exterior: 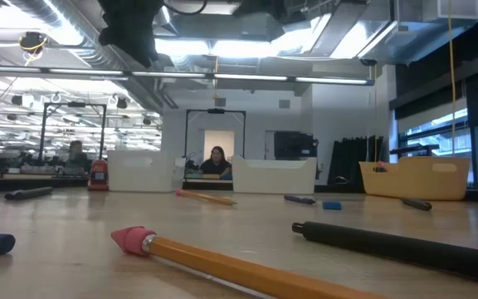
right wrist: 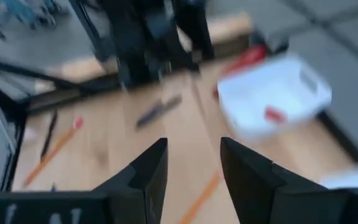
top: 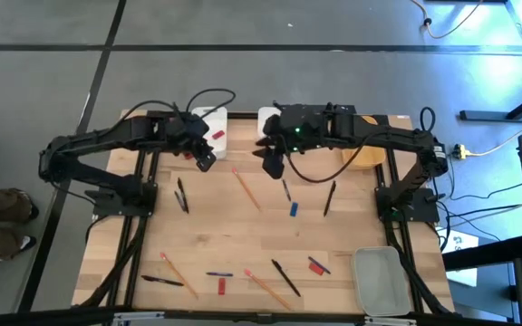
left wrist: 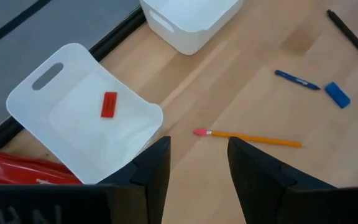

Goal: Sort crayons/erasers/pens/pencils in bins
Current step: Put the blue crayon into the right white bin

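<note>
My left tool point(left wrist: 197, 168) hovers, fingers apart and empty, beside the narrow white plastic bin point(left wrist: 79, 118) at the wooden table's point(top: 243, 244) far edge. My right tool point(right wrist: 191, 171) is apart too, above a thin orange pencil point(top: 246, 189).

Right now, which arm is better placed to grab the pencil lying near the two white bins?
Probably left: its left gripper, jaws open and empty, looks straight at the pencil.

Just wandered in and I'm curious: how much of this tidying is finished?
Barely begun. One red eraser lies in a white bin. Both claws, left and right, are open and hold nothing. Pencils and pens are scattered over the table.
</note>
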